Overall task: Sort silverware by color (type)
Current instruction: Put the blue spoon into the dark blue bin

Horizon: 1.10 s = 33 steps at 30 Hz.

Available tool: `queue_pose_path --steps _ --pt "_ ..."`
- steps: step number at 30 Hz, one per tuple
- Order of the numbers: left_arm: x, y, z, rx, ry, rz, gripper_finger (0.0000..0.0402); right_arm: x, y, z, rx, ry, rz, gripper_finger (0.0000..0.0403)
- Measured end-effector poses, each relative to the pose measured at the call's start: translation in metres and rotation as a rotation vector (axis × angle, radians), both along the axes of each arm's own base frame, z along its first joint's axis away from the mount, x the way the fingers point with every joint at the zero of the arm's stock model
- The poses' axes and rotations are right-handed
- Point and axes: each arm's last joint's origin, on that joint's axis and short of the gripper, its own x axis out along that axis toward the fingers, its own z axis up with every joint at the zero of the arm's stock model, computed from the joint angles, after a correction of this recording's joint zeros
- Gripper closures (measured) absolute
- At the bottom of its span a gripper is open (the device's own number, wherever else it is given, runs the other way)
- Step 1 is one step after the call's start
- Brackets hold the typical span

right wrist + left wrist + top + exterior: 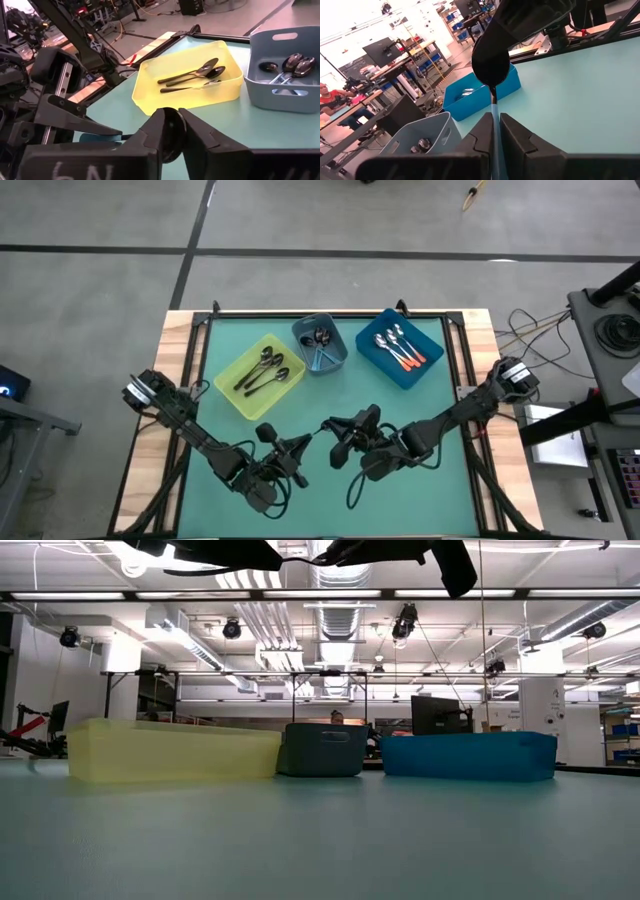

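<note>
One small spoon with a shiny metal bowl and a thin light-blue handle is being held in the air between the two arms, above the middle of the green table and well short of the three bins. A slip is being risked at this handover: if the handle is let go before the bowl is firmly pinched, the small spoon is likely to be dropped onto the table, since a smooth, curved bowl offers poor purchase. A tug while both ends are being gripped could also twist it out of line. A wrong drop is a further risk, as the grey-blue plastic bin holding the matching blue-handled spoons is being flanked closely by the yellow plastic bin and the blue plastic bin. The handle is being clamped by the left gripper, its jaws fully closed on it. The bowl is being pinched by the right gripper, its jaws drawn narrow, apparently touching the metal on both sides.
</note>
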Motion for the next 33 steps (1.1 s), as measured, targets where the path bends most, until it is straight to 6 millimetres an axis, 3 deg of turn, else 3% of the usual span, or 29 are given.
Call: queue_pose_path --steps 5,13,21,26,33 --pt "-0.0002 0.0000 -0.0001 0.002 0.001 0.001 0.0395 0.0001 0.0006 0.0005 -0.020 0.008 0.010 0.0386" --pt "-0.0002 0.0000 -0.0001 0.004 0.002 0.002 0.0387 0.0002 0.0013 0.0015 -0.054 0.023 0.024 0.0392" --pt "0.0004 -0.0013 0.0009 -0.013 0.005 -0.029 0.0334 0.0002 0.0003 -0.0003 -0.088 0.059 0.044 0.0393" --pt "-0.0010 -0.0034 0.0008 -0.012 0.009 -0.041 0.0296 -0.0006 0.0021 -0.0040 -0.138 0.165 0.167 0.0393" --pt "-0.0004 -0.0095 0.0072 -0.143 0.079 -0.326 0.0263 -0.0070 -0.0001 0.0047 -0.225 0.399 0.222 0.0393"
